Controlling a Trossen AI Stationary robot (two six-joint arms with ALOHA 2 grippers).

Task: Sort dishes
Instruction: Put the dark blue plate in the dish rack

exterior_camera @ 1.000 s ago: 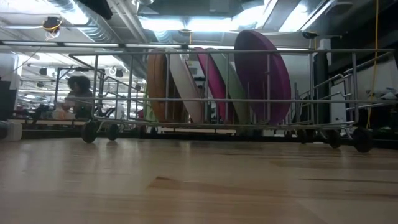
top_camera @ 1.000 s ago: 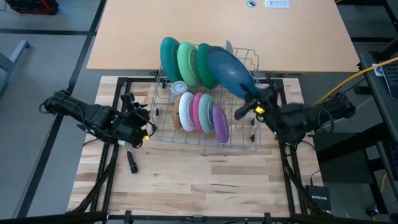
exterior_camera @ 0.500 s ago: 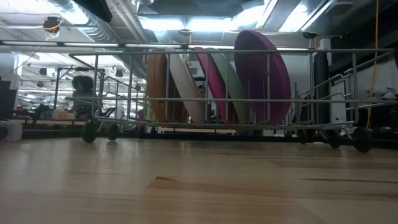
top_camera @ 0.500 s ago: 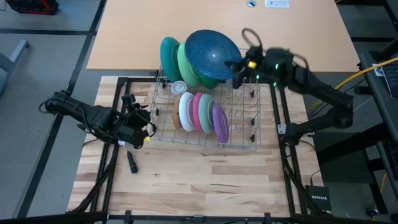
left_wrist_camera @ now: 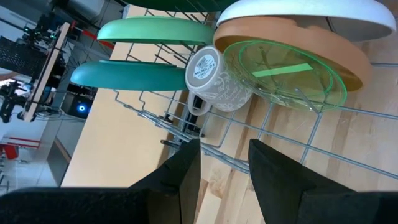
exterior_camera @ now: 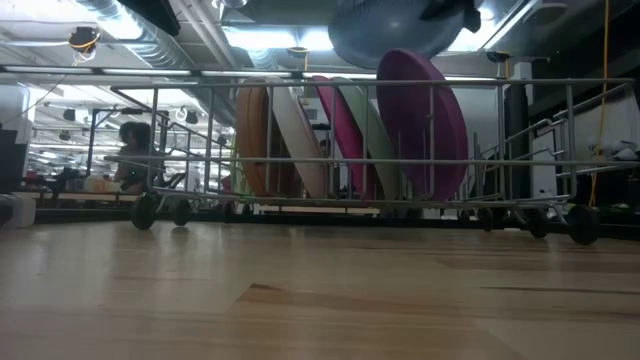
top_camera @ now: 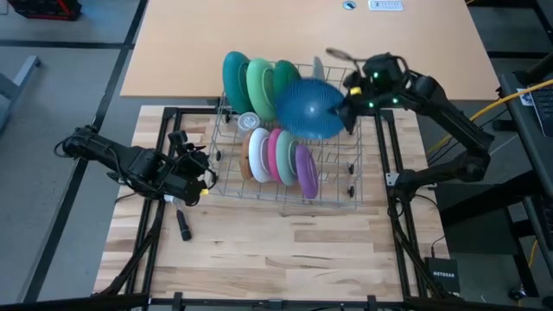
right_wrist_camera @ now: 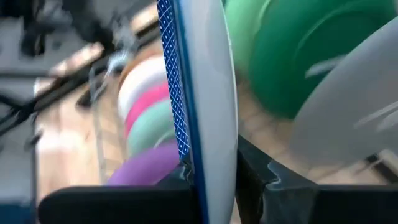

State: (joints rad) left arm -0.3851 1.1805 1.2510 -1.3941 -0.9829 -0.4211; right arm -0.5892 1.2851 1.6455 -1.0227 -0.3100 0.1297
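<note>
One blue plate [top_camera: 309, 109] pinched in right gripper [top_camera: 347, 105] over rack [top_camera: 337, 194]; left gripper [top_camera: 197, 177] spread, beside rack.

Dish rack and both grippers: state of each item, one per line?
Wire dish rack: on the table, partly loaded.
Blue plate: held above the rack, not slotted.
Right gripper: shut on the blue plate's rim.
Left gripper: open, empty, beside the rack.
Teal and green plates: upright in the back row.
Small dishes: upright in the front row.
Mug: upside down in the rack.
</note>
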